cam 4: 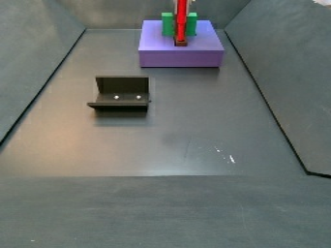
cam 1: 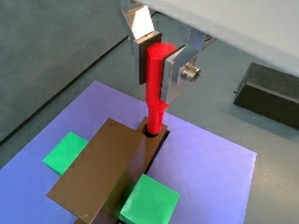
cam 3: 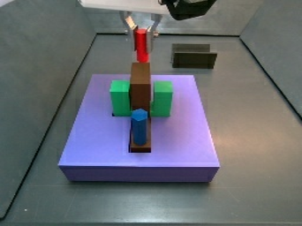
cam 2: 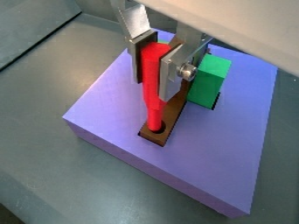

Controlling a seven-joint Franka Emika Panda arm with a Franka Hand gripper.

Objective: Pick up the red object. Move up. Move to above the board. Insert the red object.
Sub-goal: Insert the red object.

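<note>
My gripper (cam 1: 156, 54) is shut on the red object (cam 1: 156, 83), a thin upright red peg, also gripped in a wrist view (cam 2: 149, 74). The peg's lower end sits in a hole at the end of the brown block (cam 1: 105, 166) on the lavender board (cam 1: 216, 175). The fingers (cam 2: 172, 68) clamp the peg's upper part. In a side view the peg (cam 3: 141, 42) stands at the far end of the brown block (cam 3: 140, 84) over the board (cam 3: 177, 132). In a side view the peg (cam 4: 183, 15) rises above the board (cam 4: 181, 53).
Green blocks (cam 3: 120, 97) flank the brown block. A blue hexagonal peg (cam 3: 139, 125) stands in the block's near end. The dark fixture (cam 4: 119, 93) stands on the grey floor, also seen in a side view (cam 3: 193, 56). Grey walls surround the floor.
</note>
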